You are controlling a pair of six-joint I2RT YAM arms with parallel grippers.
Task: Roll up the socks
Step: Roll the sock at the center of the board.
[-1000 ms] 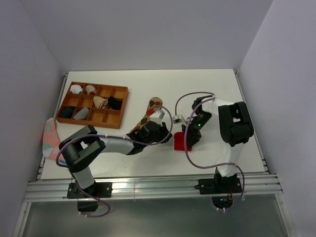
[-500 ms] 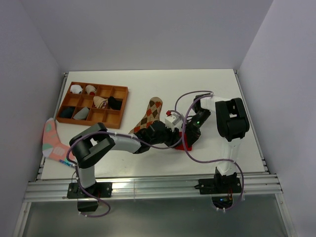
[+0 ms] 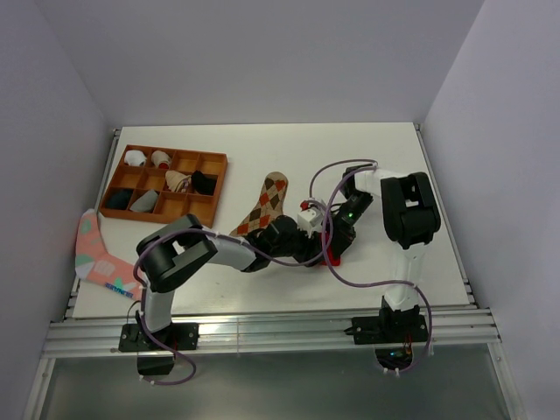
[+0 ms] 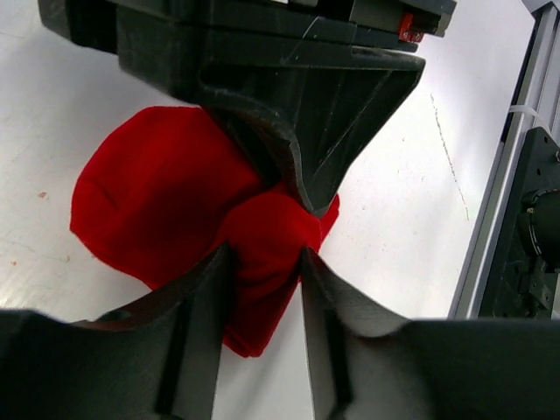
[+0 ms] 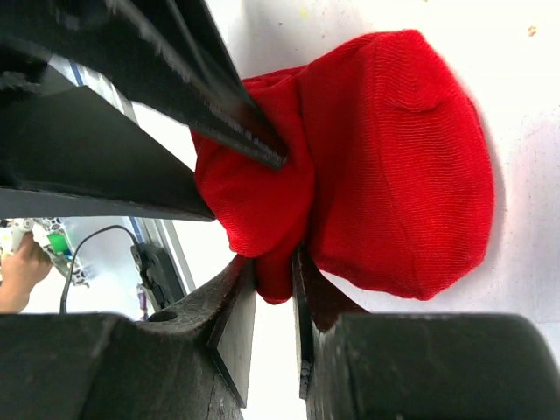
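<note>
Rolling the red sock (image 4: 149, 192) is the step in hand, and it looks about half done. The sock sits bunched on the tabletop (image 3: 367, 149) at the near middle, between the two arms.

The right claw (image 5: 273, 258) is clamped on a thin edge of the red sock, with its fingers almost together. The left claw (image 4: 264, 258) comes from the opposite side. Its fingers are set wider and grip a thick fold that fills the gap between them, though I cannot tell how firmly. The two claws nearly touch.

To do this well, I would keep the right pinch fixed as the anchor. The left claw should then carry its fold over and tuck it down without dragging the bundle sideways. A slack fold would probably spring open, so the fabric should stay taut. The fingers must also not knock against each other.

By count there are three socks to roll. One is the red sock, and another is the argyle sock (image 3: 267, 203), which lies flat just beyond the left arm. One pink sock (image 3: 92, 249) lies at the left edge of the tabletop. One wooden tray (image 3: 166, 185) holds six small bundles.
</note>
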